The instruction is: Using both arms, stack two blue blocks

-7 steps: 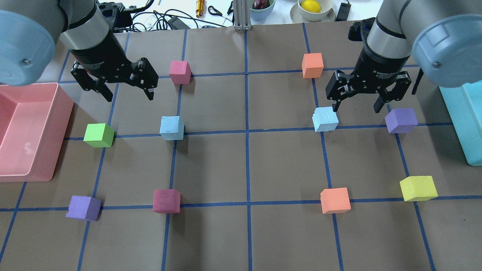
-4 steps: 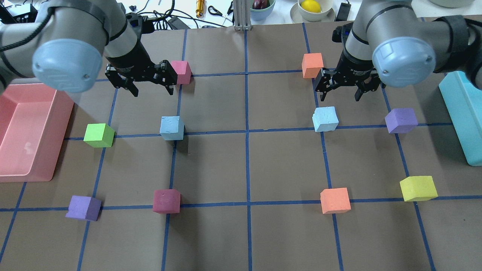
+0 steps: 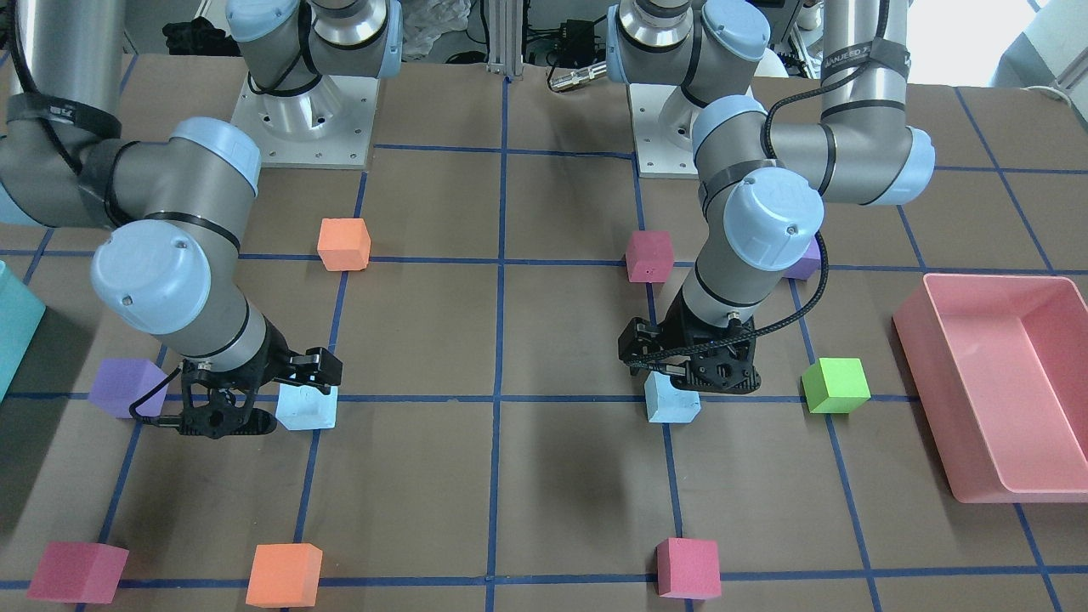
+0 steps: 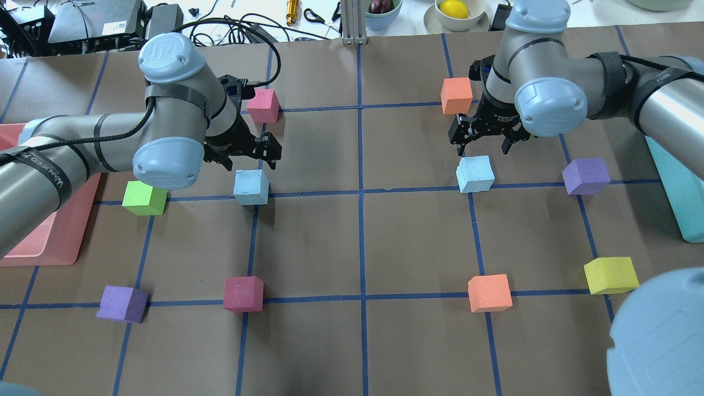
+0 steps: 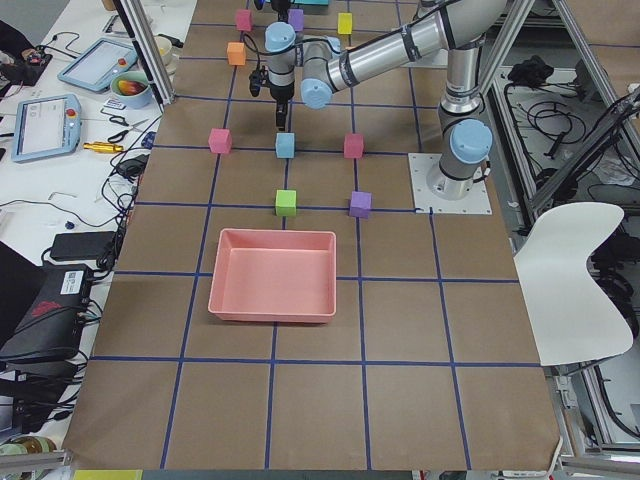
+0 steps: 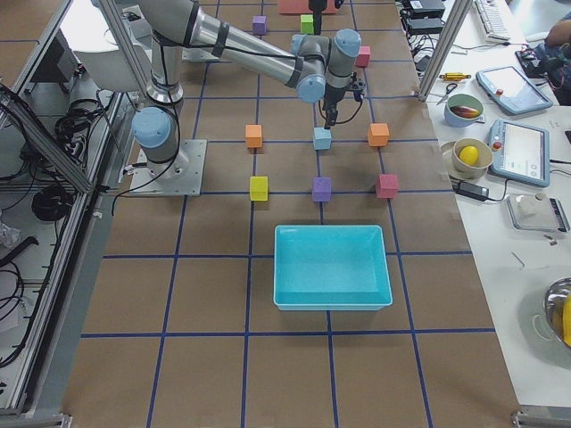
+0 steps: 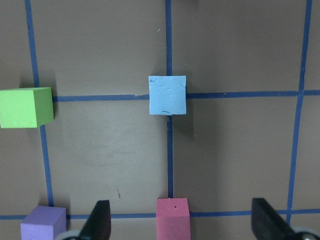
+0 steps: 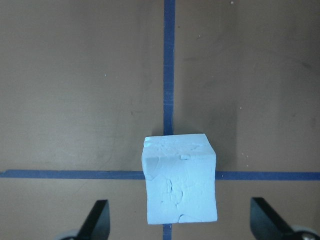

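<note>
Two pale blue blocks sit on the brown mat. The left blue block [image 4: 251, 187] lies just in front of my left gripper [image 4: 248, 158], which is open and empty above it. In the left wrist view this block [image 7: 167, 95] is well ahead of the fingers [image 7: 100, 222]. The right blue block [image 4: 475, 174] lies just in front of my right gripper [image 4: 484, 147], also open and empty. In the right wrist view it [image 8: 181, 187] sits low between the spread fingers [image 8: 97, 220], not touched.
A green cube [image 4: 144, 198] and a pink bin [image 4: 49, 256] are by the left arm. A purple cube [image 4: 586, 176] and a teal bin [image 4: 682, 203] are by the right arm. Pink [image 4: 263, 105] and orange [image 4: 456, 95] cubes lie behind the grippers.
Both arms have swung inward and the grippers have dropped lower. The left gripper has closed in on the left blue block, the right on the right one. No block has moved.
</note>
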You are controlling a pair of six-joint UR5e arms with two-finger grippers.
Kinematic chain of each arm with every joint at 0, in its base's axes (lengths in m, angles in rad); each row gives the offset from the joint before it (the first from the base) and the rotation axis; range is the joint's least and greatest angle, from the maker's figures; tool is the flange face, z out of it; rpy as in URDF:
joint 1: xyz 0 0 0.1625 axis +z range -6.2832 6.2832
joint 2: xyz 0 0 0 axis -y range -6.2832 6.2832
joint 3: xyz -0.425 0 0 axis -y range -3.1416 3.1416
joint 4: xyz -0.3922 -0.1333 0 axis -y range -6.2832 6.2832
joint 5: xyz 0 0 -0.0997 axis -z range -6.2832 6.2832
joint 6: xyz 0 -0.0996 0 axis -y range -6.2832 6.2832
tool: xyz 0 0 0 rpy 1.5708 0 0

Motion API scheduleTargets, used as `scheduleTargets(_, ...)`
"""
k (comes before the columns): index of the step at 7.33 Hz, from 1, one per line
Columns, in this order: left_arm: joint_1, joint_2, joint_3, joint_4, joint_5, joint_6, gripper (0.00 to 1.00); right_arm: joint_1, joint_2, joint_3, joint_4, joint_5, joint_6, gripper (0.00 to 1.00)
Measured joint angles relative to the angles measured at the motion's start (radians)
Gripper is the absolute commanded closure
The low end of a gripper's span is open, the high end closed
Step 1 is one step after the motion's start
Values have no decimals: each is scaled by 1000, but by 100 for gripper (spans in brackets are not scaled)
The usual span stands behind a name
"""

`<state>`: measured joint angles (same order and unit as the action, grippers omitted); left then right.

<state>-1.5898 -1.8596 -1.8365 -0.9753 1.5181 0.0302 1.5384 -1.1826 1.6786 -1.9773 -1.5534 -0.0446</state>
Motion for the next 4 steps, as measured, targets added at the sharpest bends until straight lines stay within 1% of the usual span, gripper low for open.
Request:
scheduleTargets(1,0,-20,-8,23,27,5,0,-1,24,8,-18,-1,0,0)
scheduleTargets(2,0,-38,-11,34,76,3,0,-2,38,31,-41,-1,0,0)
scheduleTargets(3,1,-57,-12,40,109,-3,0,-3,45,65,-87,-1,1,27)
scheduleTargets(4,1,-75,-12,47,122,-7,0,-4,51,98,-142,-1,0,91)
